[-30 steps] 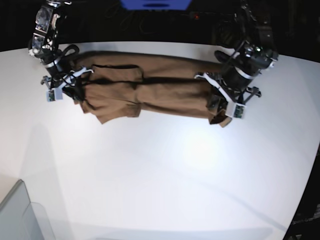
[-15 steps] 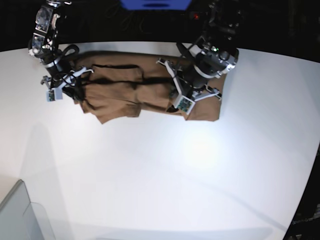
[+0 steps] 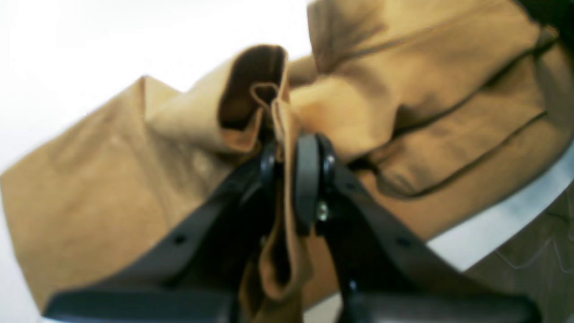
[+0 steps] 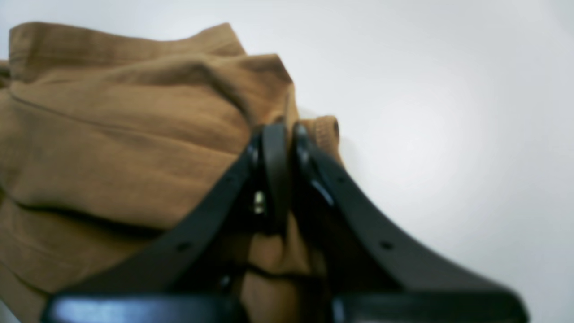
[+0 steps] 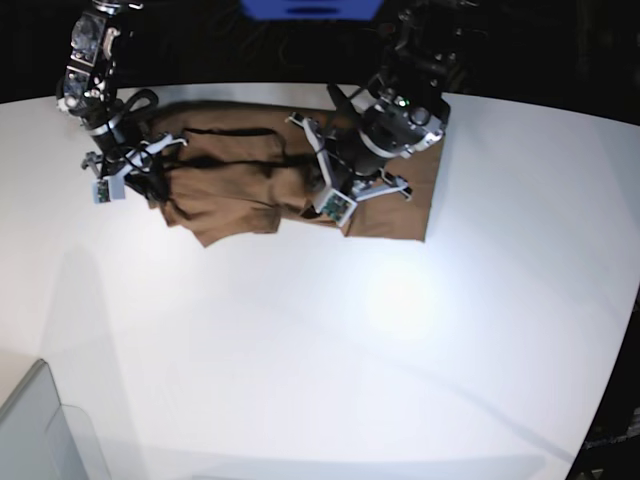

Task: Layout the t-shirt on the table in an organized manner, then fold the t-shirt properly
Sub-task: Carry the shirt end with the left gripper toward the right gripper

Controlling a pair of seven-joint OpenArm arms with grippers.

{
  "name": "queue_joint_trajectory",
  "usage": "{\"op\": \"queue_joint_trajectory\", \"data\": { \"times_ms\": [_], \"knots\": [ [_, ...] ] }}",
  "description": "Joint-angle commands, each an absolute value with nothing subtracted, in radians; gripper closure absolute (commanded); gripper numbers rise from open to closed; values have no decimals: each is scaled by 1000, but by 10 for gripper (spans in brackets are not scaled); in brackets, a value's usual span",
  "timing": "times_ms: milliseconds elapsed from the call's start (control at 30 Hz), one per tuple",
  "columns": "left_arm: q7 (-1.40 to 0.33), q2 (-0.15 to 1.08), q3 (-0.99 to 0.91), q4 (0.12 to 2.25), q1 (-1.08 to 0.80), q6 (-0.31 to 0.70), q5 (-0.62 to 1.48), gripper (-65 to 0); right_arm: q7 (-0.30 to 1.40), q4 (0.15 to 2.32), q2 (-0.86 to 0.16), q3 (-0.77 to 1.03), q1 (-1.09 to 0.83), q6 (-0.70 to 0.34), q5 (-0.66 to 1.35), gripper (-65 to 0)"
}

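The tan-brown t-shirt [image 5: 230,200] lies across the far part of the white table [image 5: 300,350], with its right end doubled back over the middle. My left gripper [image 5: 325,182] hangs over that fold. In the left wrist view the left gripper [image 3: 287,152] is shut on a pinched ridge of the t-shirt [image 3: 112,179]. My right gripper [image 5: 150,175] sits at the shirt's left end. In the right wrist view the right gripper [image 4: 284,134] is shut on a bunched edge of the t-shirt [image 4: 112,157].
A grey translucent bin corner [image 5: 40,430] stands at the near left. A blue object [image 5: 310,8] sits beyond the far table edge. Bare white table [image 4: 448,112] stretches in front of the shirt; its curved edge runs at the right.
My left gripper has carried the shirt's right end leftward, up and over the middle, folding it back. The right gripper and the shirt's left end have stayed still.
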State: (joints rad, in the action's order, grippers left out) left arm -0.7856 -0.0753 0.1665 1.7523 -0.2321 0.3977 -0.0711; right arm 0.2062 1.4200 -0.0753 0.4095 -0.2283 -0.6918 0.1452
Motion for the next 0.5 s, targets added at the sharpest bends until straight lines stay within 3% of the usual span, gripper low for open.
{"op": "queue_joint_trajectory", "data": {
  "times_ms": [0,200,367,467],
  "knots": [
    [-765,-87,170,1767,-211,403,-61,-5,182,1435,-85,412,-225,-698,160,0],
    [-774,-82,170,1725,-197,403,-54,-31,182,1440,-85,412,-223,-698,160,0],
    [-765,-85,171,1742,-205,403,-51,-220,182,1438,-85,412,-220,-698,160,0],
    [-763,-87,180,1764,-205,407,-48,-277,182,1438,-85,412,-217,-698,160,0]
  ]
}}
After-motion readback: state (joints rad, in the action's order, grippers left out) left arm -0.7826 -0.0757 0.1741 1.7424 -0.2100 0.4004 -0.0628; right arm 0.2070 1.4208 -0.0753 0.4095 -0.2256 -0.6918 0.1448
